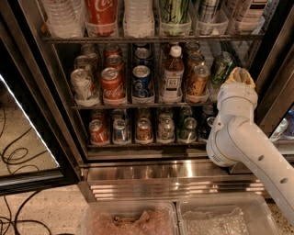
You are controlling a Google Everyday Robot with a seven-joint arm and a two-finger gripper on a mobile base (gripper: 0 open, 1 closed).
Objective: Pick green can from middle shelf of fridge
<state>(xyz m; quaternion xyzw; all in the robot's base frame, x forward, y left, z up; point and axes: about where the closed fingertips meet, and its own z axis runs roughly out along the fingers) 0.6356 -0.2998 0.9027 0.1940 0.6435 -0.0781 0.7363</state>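
Now my gripper (239, 77) hangs just right of the green can (221, 67), its jaws shut; I cannot tell its hold.

The big red drink (101, 10) on the top shelf (151, 39) has white curly letters that say Coca-Cola. The red can (113, 86) at the front of the middle shelf (138, 106) has the same white curly writing. It is probably Coca-Cola too, but its letters are hard to make out. The bottle (171, 75) has a white label with dark marks too small to read. The green can (222, 68) has pale marks that cannot be read. The hand (238, 77) is at the right end of the middle shelf, just beside the green can.
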